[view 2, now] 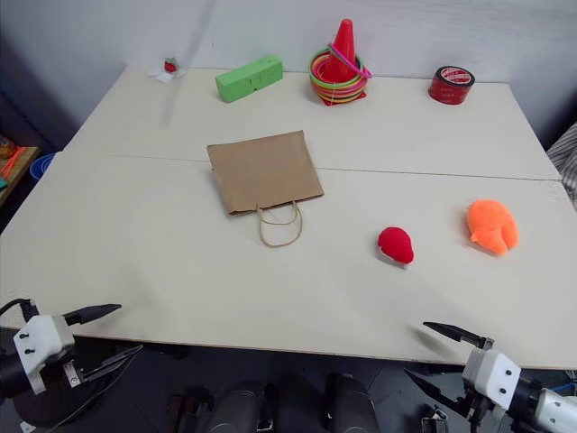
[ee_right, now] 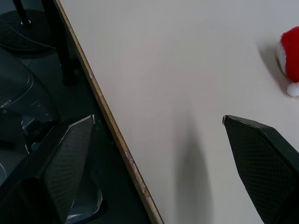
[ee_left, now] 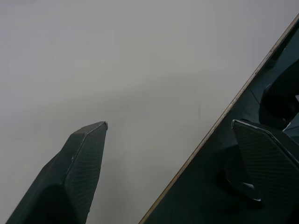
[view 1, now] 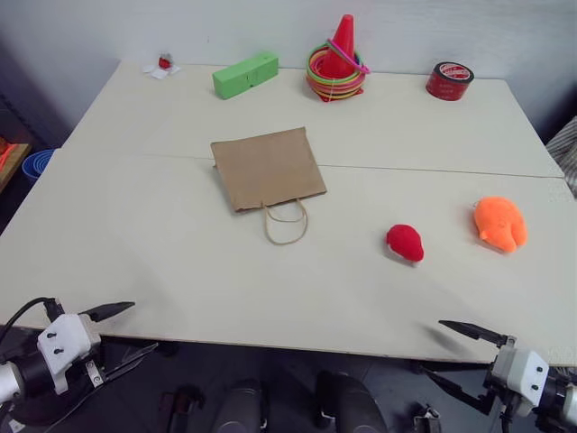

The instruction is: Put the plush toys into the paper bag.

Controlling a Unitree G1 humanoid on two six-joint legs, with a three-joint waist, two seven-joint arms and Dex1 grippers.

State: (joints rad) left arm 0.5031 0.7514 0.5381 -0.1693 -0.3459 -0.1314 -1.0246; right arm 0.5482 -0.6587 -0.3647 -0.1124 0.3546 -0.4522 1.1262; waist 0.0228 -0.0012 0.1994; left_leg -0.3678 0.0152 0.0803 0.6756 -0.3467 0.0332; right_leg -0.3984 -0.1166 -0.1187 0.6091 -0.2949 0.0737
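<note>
Count on the worktop [view 1: 180, 271]: two plush toys, one red [view 1: 405, 242], one orange [view 1: 500, 223]. One paper bag [view 1: 267, 168]. Beyond the bag: one green block [view 1: 244, 74], one cone [view 1: 341, 47] with stacked rings, one tape roll [view 1: 449, 80], and one small item [view 1: 163, 64], possibly a wrapper.

evenly lit scene, soft light from above, sharp in the head views.
the pale table [view 1: 180, 262] shows no glare; the red plush toy [view 1: 405, 242] and orange plush toy [view 1: 499, 223] cast small soft shadows. wrist views dimmer, greyer; dark floor beyond the near edge.
</note>
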